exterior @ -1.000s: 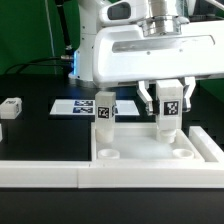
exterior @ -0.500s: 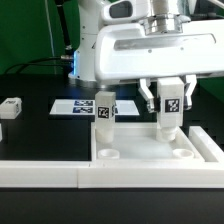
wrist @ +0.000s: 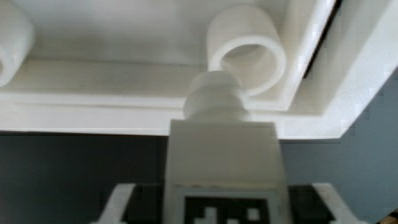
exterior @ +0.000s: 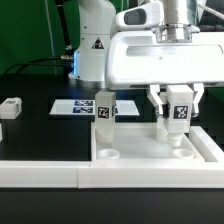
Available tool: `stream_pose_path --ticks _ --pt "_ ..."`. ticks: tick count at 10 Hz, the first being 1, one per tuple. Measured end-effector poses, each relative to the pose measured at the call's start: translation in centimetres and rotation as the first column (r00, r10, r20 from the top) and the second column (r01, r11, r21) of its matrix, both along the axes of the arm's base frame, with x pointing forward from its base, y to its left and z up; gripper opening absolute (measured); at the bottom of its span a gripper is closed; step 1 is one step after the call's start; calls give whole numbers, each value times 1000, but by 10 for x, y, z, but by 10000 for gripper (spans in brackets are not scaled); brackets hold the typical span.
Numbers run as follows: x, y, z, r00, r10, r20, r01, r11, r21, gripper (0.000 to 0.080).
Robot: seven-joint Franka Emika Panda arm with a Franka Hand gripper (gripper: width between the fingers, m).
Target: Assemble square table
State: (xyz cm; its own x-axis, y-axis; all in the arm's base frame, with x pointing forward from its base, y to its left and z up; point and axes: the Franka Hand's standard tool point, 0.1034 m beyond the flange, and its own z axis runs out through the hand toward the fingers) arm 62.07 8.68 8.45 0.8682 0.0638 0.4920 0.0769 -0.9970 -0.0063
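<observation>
One leg (exterior: 178, 116) stands upright, pinched between your part-closed fingers (exterior: 159, 102); the square table (exterior: 135, 148) lies directly beneath them, its corner socket (wrist: 251, 47) just under the leg's tip, perhaps a touch off-centre.

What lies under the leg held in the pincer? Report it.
A round corner socket of the square table lies under the leg; the leg covers part of its rim, so contact cannot be told.
</observation>
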Motion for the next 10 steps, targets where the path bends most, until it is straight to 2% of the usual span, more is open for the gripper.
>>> stream_pose_path --ticks 2,5,10 --pt "-5 13 -12 1000 10 -11 -10 1000 4 287" --pt "1 16 -13 1000 13 11 -13 1000 2 287" --pt "-3 13 -28 1000 11 1 -11 1000 -6 287"
